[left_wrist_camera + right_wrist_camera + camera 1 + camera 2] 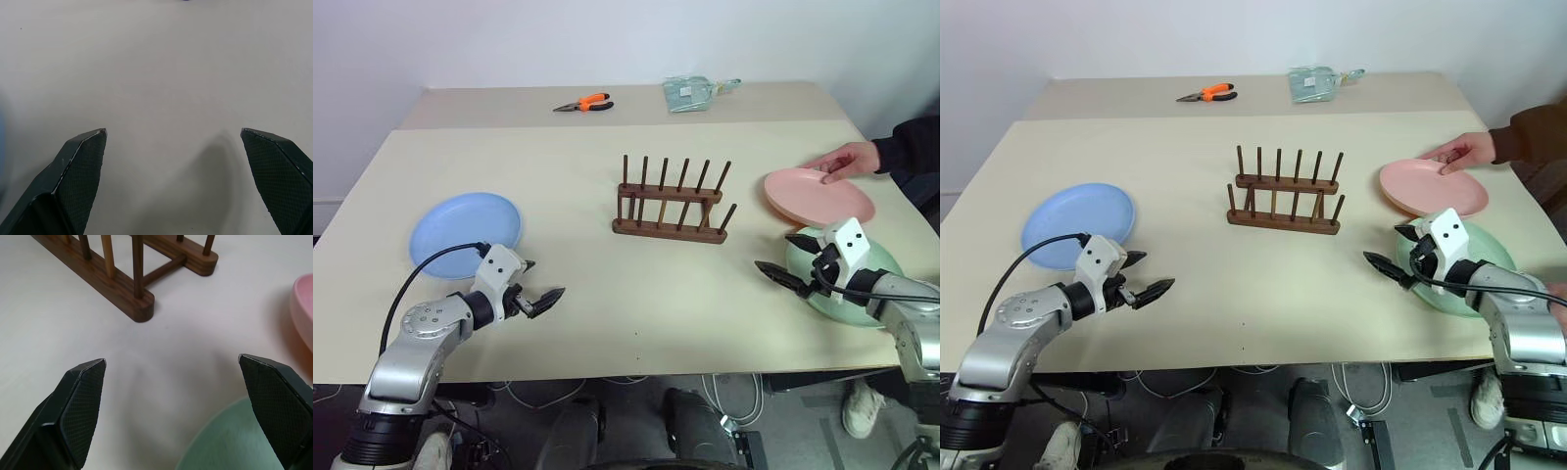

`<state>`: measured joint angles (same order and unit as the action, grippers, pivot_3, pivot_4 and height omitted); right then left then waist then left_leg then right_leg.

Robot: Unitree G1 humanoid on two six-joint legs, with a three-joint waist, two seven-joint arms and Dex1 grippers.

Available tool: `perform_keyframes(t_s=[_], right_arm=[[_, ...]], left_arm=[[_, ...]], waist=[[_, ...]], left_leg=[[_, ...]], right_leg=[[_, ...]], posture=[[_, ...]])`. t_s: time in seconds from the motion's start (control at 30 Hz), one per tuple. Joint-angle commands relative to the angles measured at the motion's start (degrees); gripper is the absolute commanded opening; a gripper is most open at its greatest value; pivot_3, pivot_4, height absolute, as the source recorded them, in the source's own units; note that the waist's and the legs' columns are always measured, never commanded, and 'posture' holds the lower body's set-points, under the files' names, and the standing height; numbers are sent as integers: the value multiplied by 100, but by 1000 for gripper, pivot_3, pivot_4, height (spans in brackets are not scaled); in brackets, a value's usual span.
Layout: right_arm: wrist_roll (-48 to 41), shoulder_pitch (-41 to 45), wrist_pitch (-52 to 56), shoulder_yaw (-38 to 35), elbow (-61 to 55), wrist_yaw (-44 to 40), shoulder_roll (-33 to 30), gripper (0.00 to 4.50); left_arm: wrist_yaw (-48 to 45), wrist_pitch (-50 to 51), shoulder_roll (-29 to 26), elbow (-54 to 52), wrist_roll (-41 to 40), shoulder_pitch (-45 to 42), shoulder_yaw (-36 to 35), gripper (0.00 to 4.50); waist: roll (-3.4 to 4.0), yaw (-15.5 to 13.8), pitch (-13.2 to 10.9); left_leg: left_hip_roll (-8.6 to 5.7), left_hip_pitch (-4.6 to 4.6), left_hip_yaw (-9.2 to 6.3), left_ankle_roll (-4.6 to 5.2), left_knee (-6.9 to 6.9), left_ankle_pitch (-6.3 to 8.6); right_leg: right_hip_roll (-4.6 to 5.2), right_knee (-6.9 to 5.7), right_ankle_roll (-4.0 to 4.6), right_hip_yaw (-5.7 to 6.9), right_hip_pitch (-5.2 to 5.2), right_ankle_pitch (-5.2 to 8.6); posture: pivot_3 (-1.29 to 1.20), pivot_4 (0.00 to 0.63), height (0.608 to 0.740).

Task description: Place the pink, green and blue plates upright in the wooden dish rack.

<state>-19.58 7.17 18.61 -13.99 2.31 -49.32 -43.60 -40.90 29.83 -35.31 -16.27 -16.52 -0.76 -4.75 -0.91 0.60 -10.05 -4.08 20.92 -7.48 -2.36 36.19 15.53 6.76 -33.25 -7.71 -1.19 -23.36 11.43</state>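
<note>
We see the wooden dish rack (670, 203) standing near the middle of the pale surface (607, 294): dark brown, with two base rails and two rows of thin upright pegs, none holding a plate. The blue plate (465, 233) lies flat toward the left, round, shallow and matte. The pink plate (818, 196) lies flat to the right of the rack, a salmon tone, and a person's hand (847, 160) rests on its far rim. The green plate (876, 274), pale mint, lies flat just in front of the pink one, their rims touching or nearly so.

Our left end effector (541, 300) hovers over bare surface just beside the blue plate, its two black fingers spread wide and gripping nothing. Our right end effector (785, 259) hangs at the near-left edge of the green plate, fingers likewise spread and empty.

At the far edge lie orange-handled pliers (585, 103) and a clear plastic bag (695, 92).
</note>
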Motion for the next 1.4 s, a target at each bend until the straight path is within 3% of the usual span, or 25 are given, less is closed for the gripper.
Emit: perform_keyframes(t_s=[0.03,0.37,0.5,0.8,1.0,1.1,1.3,1.4], right_arm=[[-113,93,4,-14,-219,5,76,4436],[-138,33,322,221,-776,160,251,4436],[-232,-261,510,322,-1407,359,435,4436],[-193,-1095,690,310,-2630,1157,886,4436],[-249,-1857,888,45,-3442,1631,1079,4436],[-243,-2071,905,-26,-3608,1712,1085,4500],[-307,-2066,968,-215,-3632,1696,935,4500],[-309,-2052,967,-300,-3586,1600,825,4500]], left_arm=[[4,-62,-13,-178,-31,-38,22,4500],[-419,-215,9,524,38,-694,484,4500],[-584,-743,213,1705,421,-1697,920,4500],[-1423,-2715,1589,6328,1273,-4766,1764,4500],[-1484,-3570,2226,8168,1696,-5676,1753,4500],[-1528,-3741,2415,8450,1765,-5789,1688,3727],[-2092,-3981,2524,8193,1717,-5559,1600,956],[-2314,-4029,2503,7844,1715,-5327,1610,763]], waist=[[0,-1,0],[0,-26,0],[-1,-106,-1],[-7,-137,1],[-10,-130,2],[-12,-136,3],[-12,-136,3],[-7,-134,5]], left_leg=[[0,0,0,0,0,0],[-2,4,-2,0,4,0],[-3,6,-4,0,6,0],[-13,42,-15,8,37,4],[-9,39,-10,14,38,7],[-10,39,-11,15,46,8],[-11,44,-13,23,65,13],[-11,43,-13,25,67,15]], right_leg=[[0,0,0,1,0,0],[0,0,-1,4,0,1],[-3,-1,-1,7,-2,-1],[-1,7,-21,18,-10,-13],[-1,4,-45,18,-10,0],[-1,4,-53,17,-6,0],[-1,2,-58,18,-1,-3],[-1,-2,-57,17,-1,-3]], posture=[[0,150,740],[0,150,740],[0,150,740],[0,150,740],[0,150,740],[0,150,740],[0,150,740],[0,150,740]])
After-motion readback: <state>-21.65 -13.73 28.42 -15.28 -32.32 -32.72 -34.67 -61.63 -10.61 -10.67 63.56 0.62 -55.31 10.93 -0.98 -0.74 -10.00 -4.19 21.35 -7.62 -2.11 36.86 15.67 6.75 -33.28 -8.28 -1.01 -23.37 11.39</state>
